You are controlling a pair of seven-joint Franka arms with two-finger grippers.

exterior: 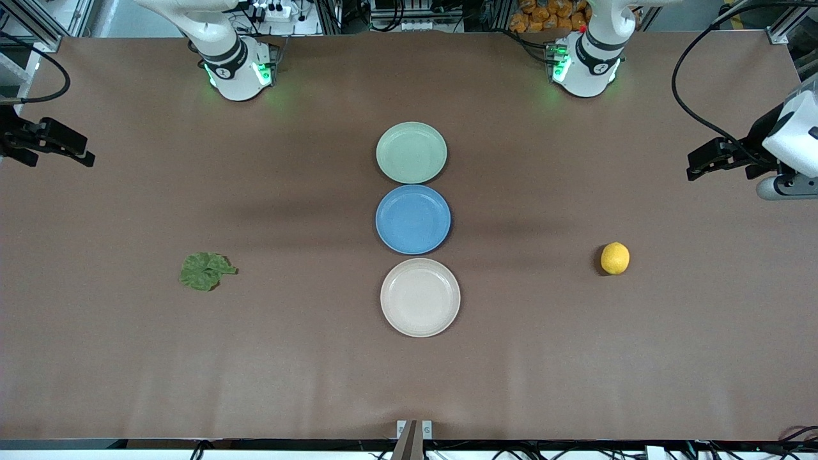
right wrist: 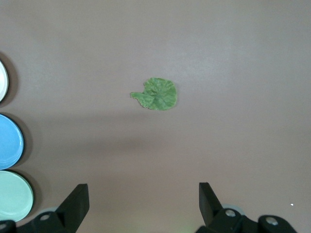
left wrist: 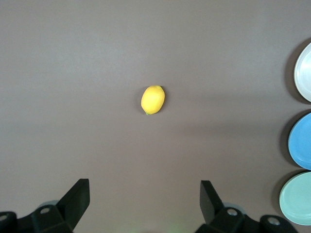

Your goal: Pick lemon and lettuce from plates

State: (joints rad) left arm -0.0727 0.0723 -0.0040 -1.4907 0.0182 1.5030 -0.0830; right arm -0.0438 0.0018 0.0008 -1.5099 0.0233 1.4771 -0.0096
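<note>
Beige plate (exterior: pixel 420 297), blue plate (exterior: pixel 413 219) and green plate (exterior: pixel 411 152) lay bare. Lemon (exterior: pixel 615 258) and lettuce (exterior: pixel 206 271) lay on the table (exterior: pixel 409 383), off the blue plate. Left gripper (exterior: pixel 706 160) and right gripper (exterior: pixel 64 144) waited with fingers wide.

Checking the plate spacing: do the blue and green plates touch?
Cannot tell: in the front view the blue plate and green plate meet rim to rim with no clear gap.

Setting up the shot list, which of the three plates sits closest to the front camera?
The round cream plate; the blue plate and green plate lie farther up the row.
</note>
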